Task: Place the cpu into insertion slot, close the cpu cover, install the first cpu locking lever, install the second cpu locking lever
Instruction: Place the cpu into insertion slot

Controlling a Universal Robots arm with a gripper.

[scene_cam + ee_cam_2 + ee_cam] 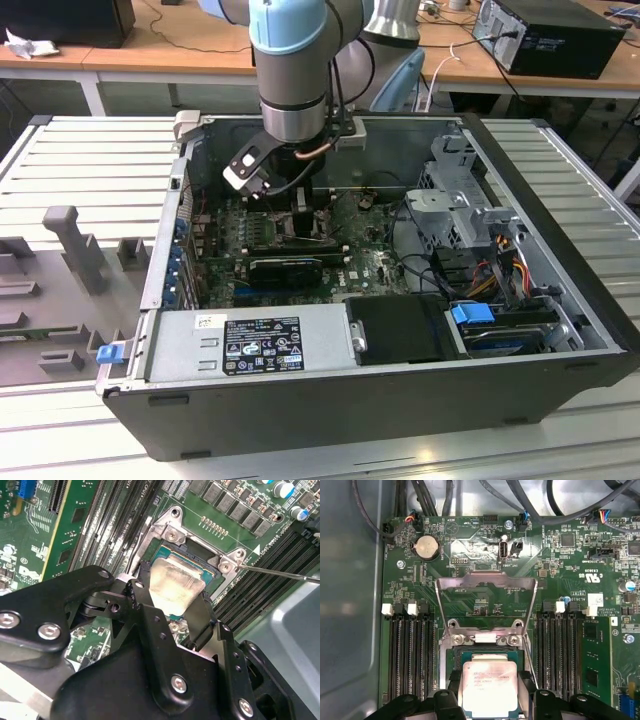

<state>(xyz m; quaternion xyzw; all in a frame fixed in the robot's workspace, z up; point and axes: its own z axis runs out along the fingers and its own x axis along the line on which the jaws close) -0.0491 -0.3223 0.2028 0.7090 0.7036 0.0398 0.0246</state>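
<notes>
The cpu [489, 687] [175, 586] is a pale silvery square held flat between my gripper's black fingers [144, 582], directly over the insertion slot [470, 655] [192, 560]. I cannot tell whether it rests in the slot or hovers just above it. My gripper [175, 600] [490, 692] is shut on the cpu's two opposite edges. The cpu cover [487, 579] stands swung up and open behind the slot, its square opening showing the board behind. A thin locking lever [280, 573] [534, 667] sticks out free beside the slot. In the exterior view my gripper [305, 215] reaches down onto the motherboard [360, 265].
Black memory slots [410, 650] [560, 650] flank the socket on both sides. Cables [470, 495] hang past the board's edge. The case's grey wall [350, 605] stands close by. A power supply [250, 345] and a drive cage [455, 205] crowd the case.
</notes>
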